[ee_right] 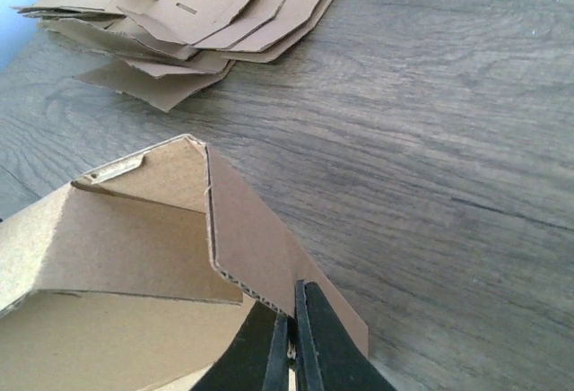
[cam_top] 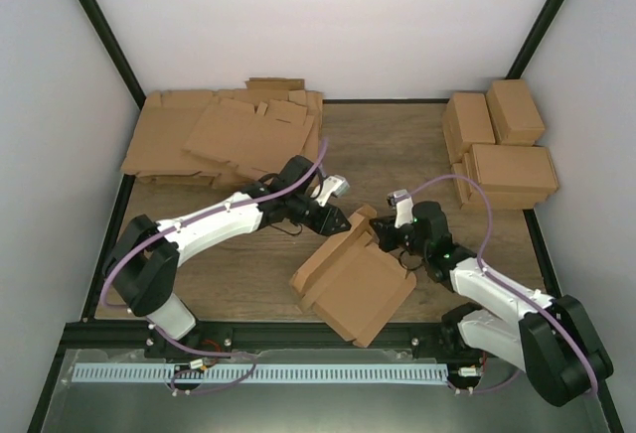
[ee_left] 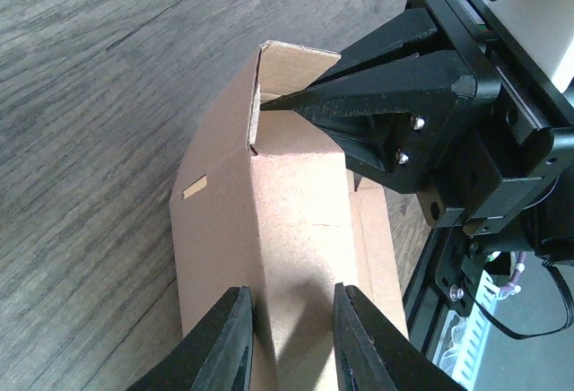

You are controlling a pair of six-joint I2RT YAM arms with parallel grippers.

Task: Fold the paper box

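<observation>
**Top external view: paper box spanned by both grippers, end flap outstanding**

Left gripper (cam_top: 336,218) is set narrow, its fingers (ee_left: 235,328) clamped either side of a raised wall of the paper box (cam_top: 353,279). From those fingers the wall's long axis runs straight ahead to its far corner. Right gripper (cam_top: 386,236) meets that corner from the side, closed tight, tips against the end flap (ee_left: 291,64). Whether cardboard is pinched between them cannot be told. Judgement: the right arm is nearer the flap, so tucking it falls to that arm.
</observation>
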